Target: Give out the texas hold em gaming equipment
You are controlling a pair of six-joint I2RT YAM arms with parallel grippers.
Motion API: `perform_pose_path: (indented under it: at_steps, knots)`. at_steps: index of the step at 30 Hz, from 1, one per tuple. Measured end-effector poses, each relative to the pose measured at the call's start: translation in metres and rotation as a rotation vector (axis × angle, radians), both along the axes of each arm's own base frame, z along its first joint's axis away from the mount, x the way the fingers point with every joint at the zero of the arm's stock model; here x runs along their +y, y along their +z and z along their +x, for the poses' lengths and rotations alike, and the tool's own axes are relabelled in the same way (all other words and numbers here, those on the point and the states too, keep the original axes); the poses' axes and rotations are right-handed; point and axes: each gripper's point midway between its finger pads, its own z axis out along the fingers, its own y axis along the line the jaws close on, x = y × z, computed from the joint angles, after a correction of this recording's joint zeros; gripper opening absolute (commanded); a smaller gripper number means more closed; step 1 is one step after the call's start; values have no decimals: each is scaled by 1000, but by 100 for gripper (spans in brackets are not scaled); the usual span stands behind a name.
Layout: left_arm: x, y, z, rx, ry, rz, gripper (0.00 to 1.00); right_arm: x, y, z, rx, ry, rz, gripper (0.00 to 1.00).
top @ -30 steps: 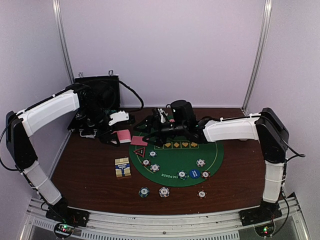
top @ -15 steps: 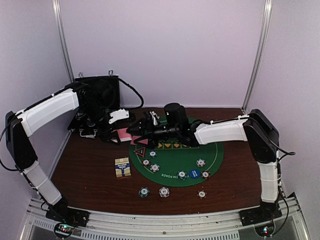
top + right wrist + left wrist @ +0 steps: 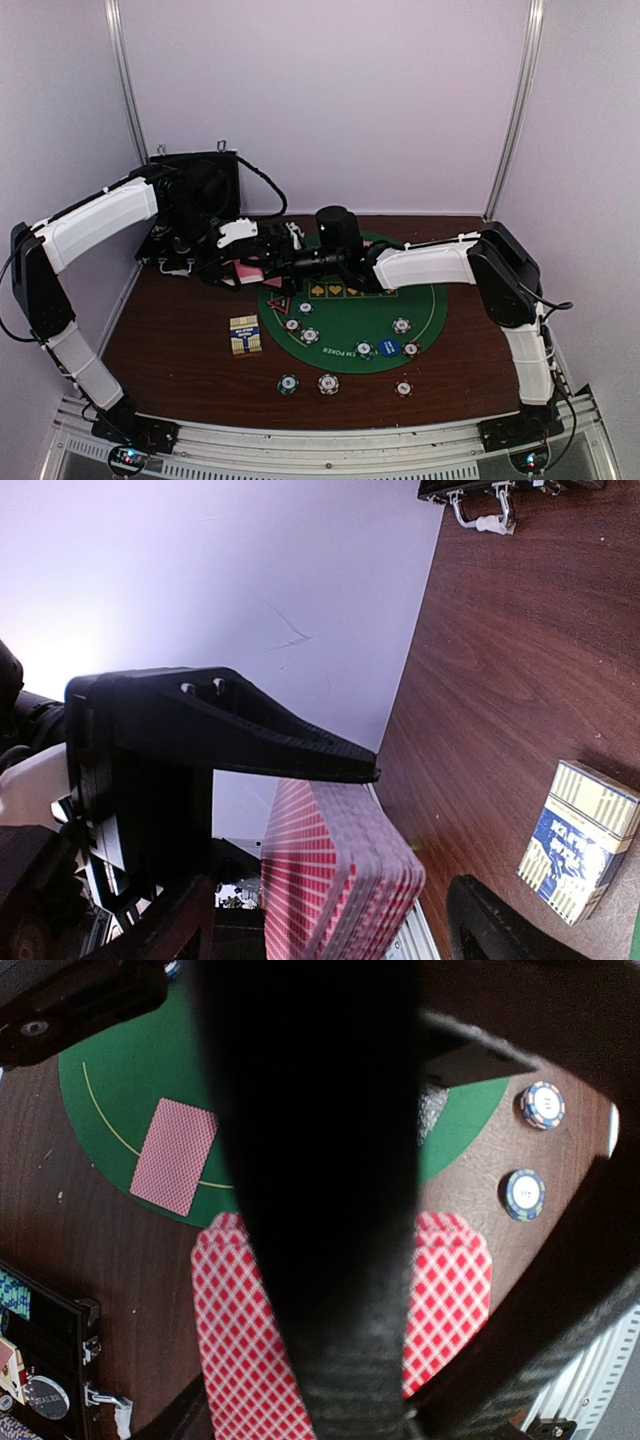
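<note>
My left gripper (image 3: 238, 266) is shut on a deck of pink-backed cards (image 3: 246, 272) just left of the green poker mat (image 3: 350, 318). In the left wrist view the deck (image 3: 450, 1290) shows on both sides of my black finger (image 3: 330, 1210), and a single card (image 3: 175, 1155) lies on the mat below. My right gripper (image 3: 260, 262) reaches across to the same deck and is open. In the right wrist view the deck (image 3: 335, 880) sits between its two spread fingers (image 3: 250, 742). A triangle marker (image 3: 278, 303), a blue disc (image 3: 389, 347) and several chips (image 3: 310, 336) lie on the mat.
A blue and yellow card box (image 3: 245, 334) lies left of the mat and also shows in the right wrist view (image 3: 580, 840). Three chips (image 3: 328, 383) lie on the wood in front of the mat. The open black case (image 3: 195, 200) stands at the back left.
My right arm has swung left across the back of the mat until its open fingers straddle the deck. My left arm and the deck have stayed in place.
</note>
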Motion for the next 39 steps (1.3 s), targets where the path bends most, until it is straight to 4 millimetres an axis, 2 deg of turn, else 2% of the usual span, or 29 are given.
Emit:
perform_pose_path:
  at_steps: [9, 17, 26, 39]
  knots:
    - [1, -1, -2, 9, -1, 2, 0, 13, -3, -1, 21, 31, 13, 80]
    - [1, -1, -2, 9, -1, 2, 0, 22, -14, -4, 55, 56, 7, 75]
    - [1, -1, -2, 9, -1, 2, 0, 18, -17, 3, 77, 44, -4, 65]
    - [1, -1, -2, 8, -1, 3, 0, 9, -18, 8, 62, 31, -15, 59]
